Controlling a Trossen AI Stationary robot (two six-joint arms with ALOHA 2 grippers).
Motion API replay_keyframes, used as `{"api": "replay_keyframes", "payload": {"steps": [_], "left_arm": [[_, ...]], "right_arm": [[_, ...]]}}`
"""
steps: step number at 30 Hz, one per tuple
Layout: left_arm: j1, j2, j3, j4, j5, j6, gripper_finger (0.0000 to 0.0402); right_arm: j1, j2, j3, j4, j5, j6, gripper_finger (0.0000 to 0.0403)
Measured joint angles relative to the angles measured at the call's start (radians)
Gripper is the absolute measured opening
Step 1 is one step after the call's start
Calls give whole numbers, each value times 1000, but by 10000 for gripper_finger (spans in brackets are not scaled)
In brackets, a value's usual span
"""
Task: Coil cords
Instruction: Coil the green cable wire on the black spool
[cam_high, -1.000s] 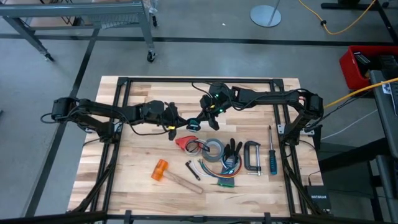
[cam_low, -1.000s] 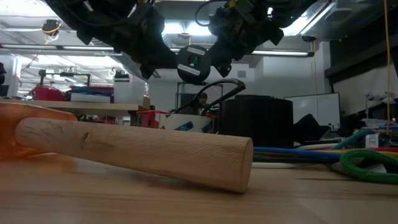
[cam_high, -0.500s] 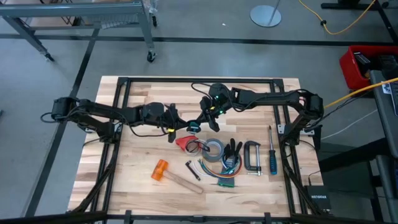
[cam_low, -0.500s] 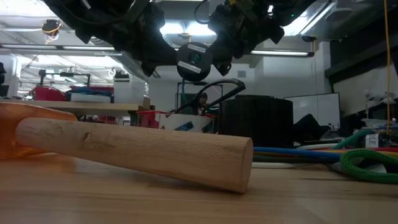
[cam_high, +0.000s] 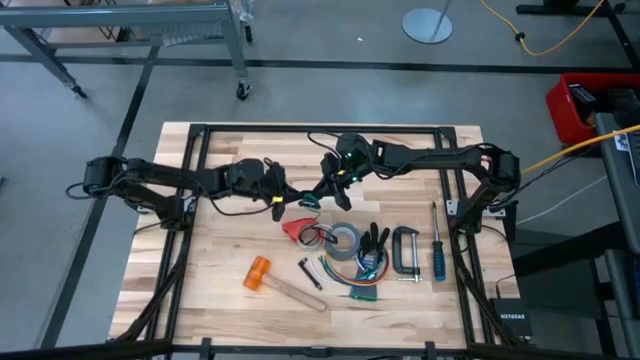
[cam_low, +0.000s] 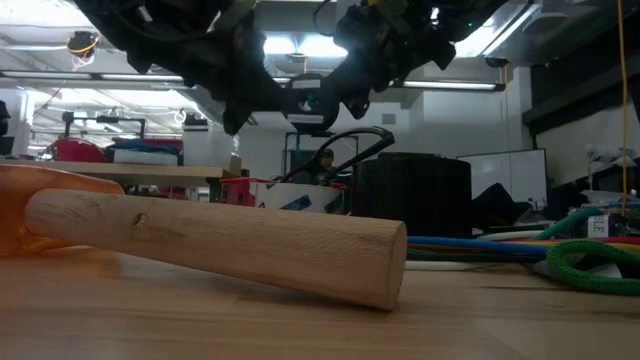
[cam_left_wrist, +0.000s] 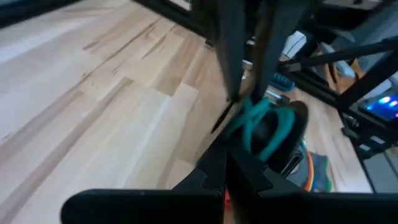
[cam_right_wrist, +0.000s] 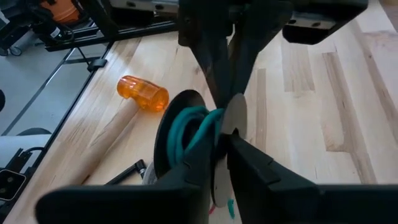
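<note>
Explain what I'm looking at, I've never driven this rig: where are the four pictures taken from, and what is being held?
Two dark robot arms work over a wooden table. One picture looks straight down, one looks level across the tabletop, and two come from cameras on the wrists. On the table lie a hammer, a tape roll, a clamp and a screwdriver. The left tool, shut, and the right tool meet in the air at a small black spool wound with teal cord.

A: You see the table (cam_high: 210, 260): pale wood planks, matt, visible grain.

B: And the hammer (cam_high: 272, 281)?

A: Smooth bare wooden handle, translucent orange plastic head. The C-clamp (cam_high: 404, 251) has a black frame and a silver screw.
</note>
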Motion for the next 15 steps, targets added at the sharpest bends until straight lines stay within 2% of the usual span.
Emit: {"api": "replay_keyframes", "payload": {"steps": [4, 11, 15], "left_arm": [[18, 0, 1, -14, 16, -12, 0], [-9, 0, 1, 44, 21, 170, 0], [-25, 0, 1, 55, 25, 223, 0]], "right_arm": [[-12, -13, 1, -7, -2, 1, 64], [-10, -16, 3, -9, -8, 5, 63], [-11, -16, 3, -11, -8, 22, 35]]}}
